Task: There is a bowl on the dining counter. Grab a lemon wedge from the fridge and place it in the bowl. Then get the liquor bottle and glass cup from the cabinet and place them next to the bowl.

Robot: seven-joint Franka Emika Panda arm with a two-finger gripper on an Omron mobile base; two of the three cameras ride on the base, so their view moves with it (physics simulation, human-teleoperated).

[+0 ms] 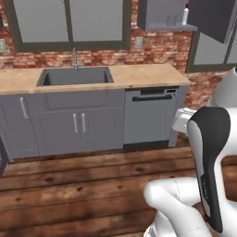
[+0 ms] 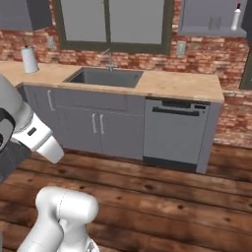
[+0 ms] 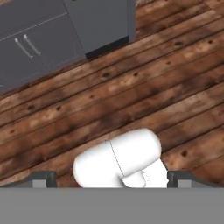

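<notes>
White with a red cap, the bottle (image 2: 236,18) stands upright on the shelf of the open wall cabinet (image 1: 166,21), high above the right end of the wooden bench (image 2: 182,86), with what looks like the cup (image 2: 214,23) just left of it. Its long axis runs straight up. The claw (image 3: 109,180) hangs low, well away from that shelf, pointing down at the floor planks (image 3: 131,87) with its tips spread as wide as they go and nothing between them. I judge the reach must go up and forward, over the dishwasher (image 2: 174,133). The cabinet door (image 1: 213,18) hangs open at the right; bare floor gives the base room.
</notes>
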